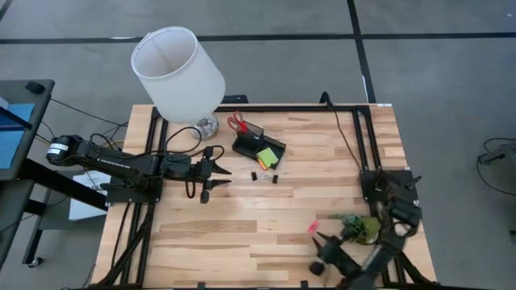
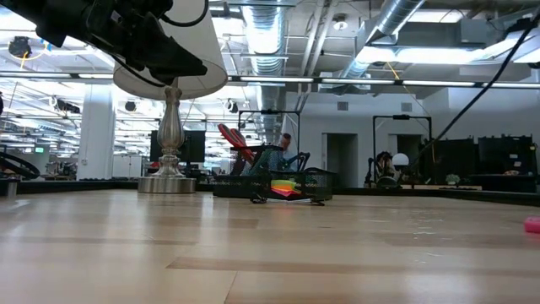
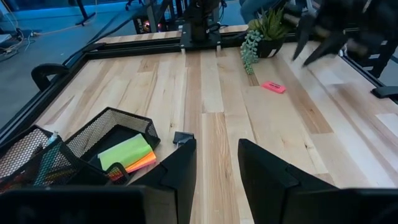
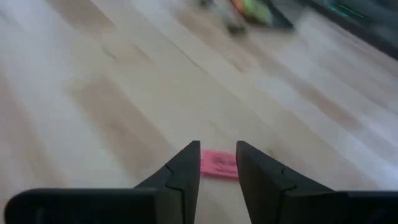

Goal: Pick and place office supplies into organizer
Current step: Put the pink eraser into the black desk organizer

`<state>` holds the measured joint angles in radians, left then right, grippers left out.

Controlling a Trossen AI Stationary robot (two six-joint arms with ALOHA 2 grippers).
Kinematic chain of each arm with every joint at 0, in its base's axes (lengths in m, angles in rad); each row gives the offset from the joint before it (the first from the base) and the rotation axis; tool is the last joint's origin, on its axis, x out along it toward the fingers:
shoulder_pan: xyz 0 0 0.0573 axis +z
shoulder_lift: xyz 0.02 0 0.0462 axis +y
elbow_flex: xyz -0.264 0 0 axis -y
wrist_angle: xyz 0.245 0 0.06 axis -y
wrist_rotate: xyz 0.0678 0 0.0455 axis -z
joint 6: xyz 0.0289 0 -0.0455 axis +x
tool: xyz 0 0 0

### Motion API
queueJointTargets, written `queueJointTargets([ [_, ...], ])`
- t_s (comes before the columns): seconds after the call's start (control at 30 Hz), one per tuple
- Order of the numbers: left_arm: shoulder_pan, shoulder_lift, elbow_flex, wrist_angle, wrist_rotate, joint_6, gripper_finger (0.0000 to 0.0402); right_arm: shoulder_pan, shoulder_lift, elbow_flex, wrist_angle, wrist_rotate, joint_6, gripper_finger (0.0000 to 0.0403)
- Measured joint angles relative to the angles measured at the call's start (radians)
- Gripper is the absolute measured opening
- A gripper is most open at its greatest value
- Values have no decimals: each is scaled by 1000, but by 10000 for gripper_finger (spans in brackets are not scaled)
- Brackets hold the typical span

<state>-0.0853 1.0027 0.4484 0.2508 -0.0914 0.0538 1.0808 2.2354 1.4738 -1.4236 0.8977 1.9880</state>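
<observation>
Nowhere any legible writing. The right wrist view shows the small pink-red piece (image 4: 219, 164) just ahead of the right gripper (image 4: 217, 163), fingers narrowly parted, holding nothing. Left gripper (image 1: 219, 179) open, empty, near the organizer (image 1: 260, 150), which holds the sticky-note pad (image 3: 126, 152) and scissors (image 1: 237, 122).

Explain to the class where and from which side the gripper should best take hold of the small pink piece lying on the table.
The small pink piece lies flat on bare wood, so probably come straight down and pinch across its short width, one finger on each long edge. The right gripper, open, is still moving beside it, not yet lined up.
</observation>
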Motion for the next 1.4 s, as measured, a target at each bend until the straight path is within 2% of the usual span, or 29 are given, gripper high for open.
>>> queueJointTargets([
  [0.07,0,0,0,0,0,5,112,40,-48,-21,1,63,25,98],
  [0.17,0,0,0,1,0,22,112,78,-123,-63,-34,39,29,98],
  [0.3,0,0,0,2,0,31,112,107,-204,-168,-35,75,58,98],
  [0.4,0,0,0,2,0,32,112,116,-247,-309,144,131,48,98],
  [0.53,0,0,0,2,0,32,112,104,-294,-528,582,308,-82,98],
  [0.63,0,0,0,3,-1,39,112,62,-328,-622,786,342,-182,98],
  [0.7,0,0,0,3,-1,39,112,22,-365,-638,846,291,-215,98],
  [0.77,0,0,0,0,-1,39,112,-22,-386,-642,832,200,-227,98],
  [0.9,0,0,0,-2,-1,39,112,-92,-460,-629,839,47,-362,98],
  [1.13,0,0,0,-8,-1,45,112,-180,-554,-629,869,-15,-508,98],
  [1.2,0,0,0,-10,-2,45,112,-211,-567,-629,885,-118,-595,98],
  [1.3,0,0,0,-15,-2,46,112,-271,-572,-629,912,-336,-777,98],
  [1.4,0,0,0,-22,-2,45,112,-319,-572,-629,949,-448,-914,98],
])
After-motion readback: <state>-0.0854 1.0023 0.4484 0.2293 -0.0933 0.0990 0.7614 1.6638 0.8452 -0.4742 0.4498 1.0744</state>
